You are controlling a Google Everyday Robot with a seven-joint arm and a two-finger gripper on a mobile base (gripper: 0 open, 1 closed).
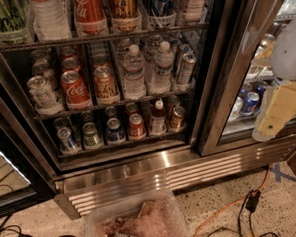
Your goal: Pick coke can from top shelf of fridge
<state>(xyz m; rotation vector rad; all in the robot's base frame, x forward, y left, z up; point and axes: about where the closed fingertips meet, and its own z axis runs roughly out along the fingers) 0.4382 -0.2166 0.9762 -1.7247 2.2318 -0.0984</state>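
The fridge stands open, with a steel base and dark wire racks. On the top shelf, at the upper edge of the view, stands a red coke can, its top cut off by the frame. A gold-orange can is right of it and a pale bottle is left of it. A second red coke can stands on the rack below. My gripper, cream-coloured under a white arm, hangs at the far right in front of the shut glass door, well away from both cans.
The middle rack holds water bottles and several cans. The bottom rack holds more cans. Blue cans sit behind the right glass door. A clear plastic bin lies on the floor in front, with an orange cable to its right.
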